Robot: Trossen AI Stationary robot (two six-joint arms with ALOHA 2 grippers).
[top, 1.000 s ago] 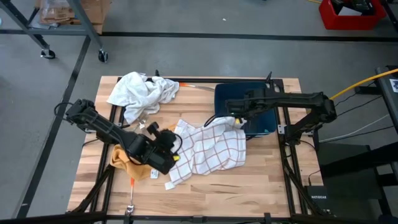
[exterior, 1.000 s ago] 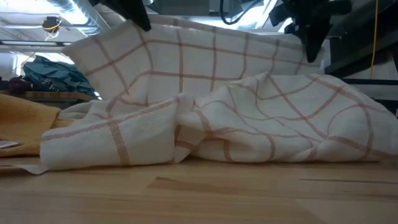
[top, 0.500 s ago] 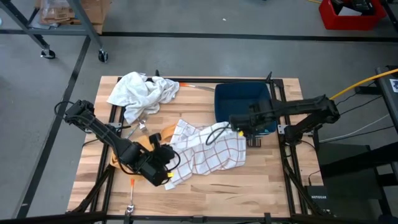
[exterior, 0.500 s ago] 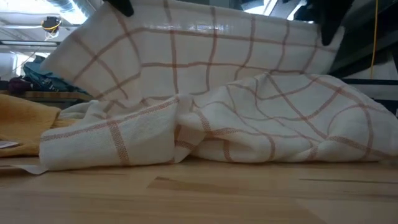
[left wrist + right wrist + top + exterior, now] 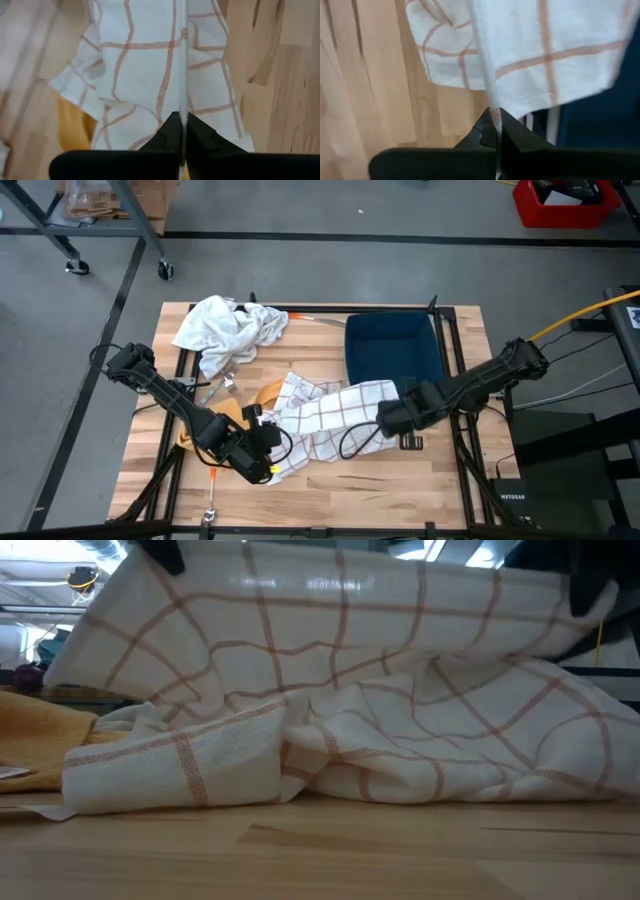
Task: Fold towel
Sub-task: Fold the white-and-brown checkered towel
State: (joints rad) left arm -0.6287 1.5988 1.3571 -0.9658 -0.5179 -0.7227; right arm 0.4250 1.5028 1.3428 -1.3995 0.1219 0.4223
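Note:
The white towel with red checks (image 5: 325, 415) lies bunched in the middle of the table. One long edge (image 5: 330, 585) is lifted and stretched between my two grippers. My left gripper (image 5: 268, 444) is shut on that edge's left end, near the front left. My right gripper (image 5: 392, 418) is shut on its right end, just in front of the blue bin (image 5: 393, 348). The towel's lower part (image 5: 330, 755) rests in folds on the wood. My left gripper pinches the towel's raised edge (image 5: 185, 102) between its two fingers near a corner, slanting down from the left. The cloth runs away from the fingers on edge and drops to the heap on the table. My right gripper pinches the other end of the raised edge (image 5: 489, 102) between its two fingers, pointing down from above. The hemmed corner hangs beside the fingers. The edge runs nearly taut across to the left gripper (image 5: 160, 550), and the rest sags onto the table.
A crumpled white cloth (image 5: 228, 330) lies at the far left. A yellow cloth (image 5: 192, 436) sits under the left arm, partly under the towel. Bare wood (image 5: 340, 480) stretches along the near edge.
Both grippers have gone toward the table's near edge, the right one much farther, coming off the blue bin. They keep hold of the towel's raised edge, which has been carried forward over the part that stays on the table.

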